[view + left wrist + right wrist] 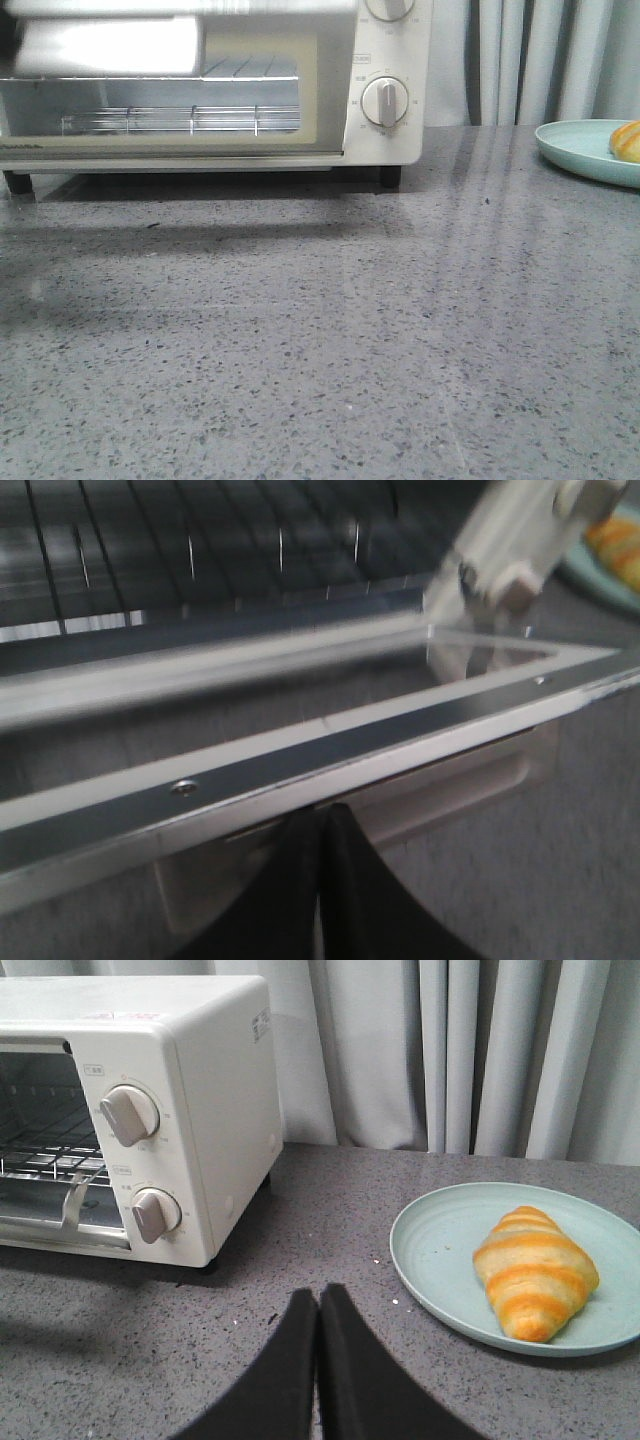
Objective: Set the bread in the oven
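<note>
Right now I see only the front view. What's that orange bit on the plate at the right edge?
Observer: The right wrist view shows it whole: a striped bread lying on the plate.
Operator: Is anything holding it?
Observer: No. The right end effector is shut, short of the plate.
Operator: And the other arm?
Observer: The left end effector is shut, close under the open door of the oven; I cannot tell if it touches.

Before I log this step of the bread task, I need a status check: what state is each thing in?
oven: door swung open, blurred, wire rack bare
bread: lying on the plate, not held
plate: on the table, right of the oven
left gripper: jaws shut, by the door's edge
right gripper: jaws shut, holding nothing
</note>
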Controlling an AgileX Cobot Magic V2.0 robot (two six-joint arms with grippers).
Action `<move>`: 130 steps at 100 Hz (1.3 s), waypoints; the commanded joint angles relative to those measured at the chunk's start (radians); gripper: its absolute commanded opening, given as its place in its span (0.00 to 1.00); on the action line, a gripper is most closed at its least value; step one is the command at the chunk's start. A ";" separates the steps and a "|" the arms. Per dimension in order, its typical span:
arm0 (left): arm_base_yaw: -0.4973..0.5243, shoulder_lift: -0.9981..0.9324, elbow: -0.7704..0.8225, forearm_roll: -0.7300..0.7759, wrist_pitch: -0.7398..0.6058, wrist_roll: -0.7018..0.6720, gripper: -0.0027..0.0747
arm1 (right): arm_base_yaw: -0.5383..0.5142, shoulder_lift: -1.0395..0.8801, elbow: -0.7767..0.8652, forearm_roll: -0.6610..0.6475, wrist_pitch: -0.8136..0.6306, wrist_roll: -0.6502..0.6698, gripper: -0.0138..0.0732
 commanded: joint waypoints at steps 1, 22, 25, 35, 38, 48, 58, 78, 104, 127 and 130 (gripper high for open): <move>-0.004 -0.022 0.052 0.011 0.000 -0.001 0.01 | 0.001 0.025 -0.039 0.005 -0.107 -0.006 0.11; -0.004 -0.050 0.174 0.011 -0.015 -0.001 0.01 | 0.001 0.051 -0.039 0.008 -0.146 -0.006 0.11; -0.004 -0.050 0.181 0.011 -0.021 -0.001 0.01 | 0.001 0.053 -0.039 0.008 -0.146 -0.006 0.11; -0.004 -0.050 0.189 0.011 -0.029 -0.001 0.01 | 0.001 0.055 -0.039 0.027 -0.144 -0.006 0.11; -0.004 -0.050 0.189 0.011 -0.033 -0.001 0.01 | 0.001 0.055 -0.039 0.050 -0.143 -0.006 0.11; -0.004 -0.089 0.187 -0.009 -0.033 -0.001 0.01 | 0.001 0.060 -0.040 0.108 -0.135 -0.006 0.11; -0.004 -0.175 0.178 -0.028 -0.036 -0.001 0.01 | 0.001 0.092 -0.062 0.135 -0.097 -0.006 0.11; -0.004 -0.408 0.128 -0.007 -0.046 -0.001 0.01 | -0.077 0.279 -0.259 0.113 0.057 -0.006 0.11; -0.004 -0.609 0.123 0.090 -0.015 -0.001 0.01 | -0.314 0.571 -0.568 0.064 0.213 -0.006 0.15; -0.004 -0.671 0.123 0.099 0.063 -0.001 0.01 | -0.374 0.808 -0.624 0.064 0.274 0.004 0.46; -0.004 -0.675 0.123 0.099 0.067 -0.001 0.01 | -0.374 0.837 -0.624 0.064 0.274 0.004 0.50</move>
